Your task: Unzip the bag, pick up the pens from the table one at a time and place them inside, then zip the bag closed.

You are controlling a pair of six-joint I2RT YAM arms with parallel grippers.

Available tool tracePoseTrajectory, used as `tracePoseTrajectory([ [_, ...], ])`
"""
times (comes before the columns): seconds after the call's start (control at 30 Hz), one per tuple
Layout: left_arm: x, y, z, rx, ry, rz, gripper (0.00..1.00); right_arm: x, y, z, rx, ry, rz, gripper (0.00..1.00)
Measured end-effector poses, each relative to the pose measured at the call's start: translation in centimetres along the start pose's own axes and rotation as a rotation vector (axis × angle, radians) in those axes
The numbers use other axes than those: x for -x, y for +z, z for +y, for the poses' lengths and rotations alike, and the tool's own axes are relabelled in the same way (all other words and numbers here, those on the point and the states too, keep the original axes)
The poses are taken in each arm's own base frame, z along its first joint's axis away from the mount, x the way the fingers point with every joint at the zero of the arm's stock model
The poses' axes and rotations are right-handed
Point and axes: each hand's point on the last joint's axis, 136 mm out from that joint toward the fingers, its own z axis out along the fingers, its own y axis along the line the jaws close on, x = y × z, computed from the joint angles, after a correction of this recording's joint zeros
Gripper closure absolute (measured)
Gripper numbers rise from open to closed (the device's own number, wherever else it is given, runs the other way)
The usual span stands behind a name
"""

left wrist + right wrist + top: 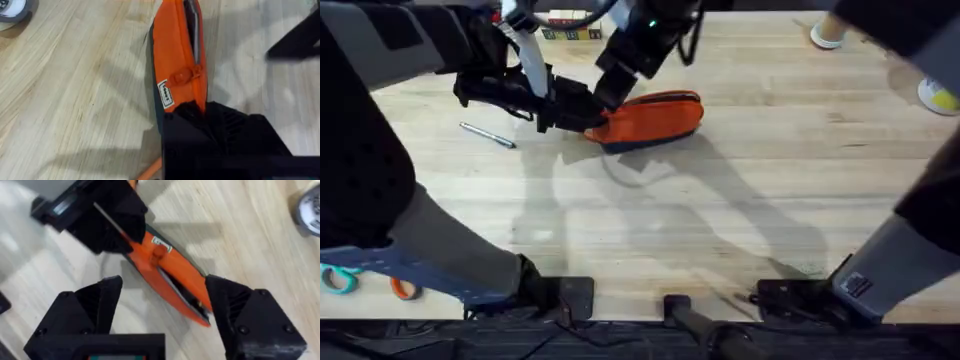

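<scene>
Both arm bases sit at the near edge of the counter [740,180], left at the lower left, right at the lower right. Farther out, the bag [655,120] lies on its side on the counter, its zipper partly open along the upper edge. Left jaws [588,118] are pressed together on the bag's left end, beside the small orange pull [182,76]. Right jaws [162,305] are spread wide and hover directly over the bag, one finger on each side of it, not touching the fabric. One silver-grey pen [487,135] lies on the counter to the left of the bag, well apart from both jaws. An orange pen [149,172] lies beside the left jaws.
</scene>
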Motion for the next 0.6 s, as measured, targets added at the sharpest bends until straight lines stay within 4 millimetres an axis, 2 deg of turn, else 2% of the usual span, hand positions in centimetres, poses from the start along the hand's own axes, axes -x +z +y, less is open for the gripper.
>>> tracePoseTrajectory([
  [0.33, 0.0, 0.0, 0.0, 0.000, 0.000, 0.000, 0.960, -3.4, -5.3, -1.8, -0.021, 0.089, 0.034, 0.005],
  [0.6, 0.0, 0.0, 0.0, 0.000, 0.000, 0.000, 0.960, -7.3, -9.8, -1.0, -0.013, 0.154, 0.100, 0.005],
])
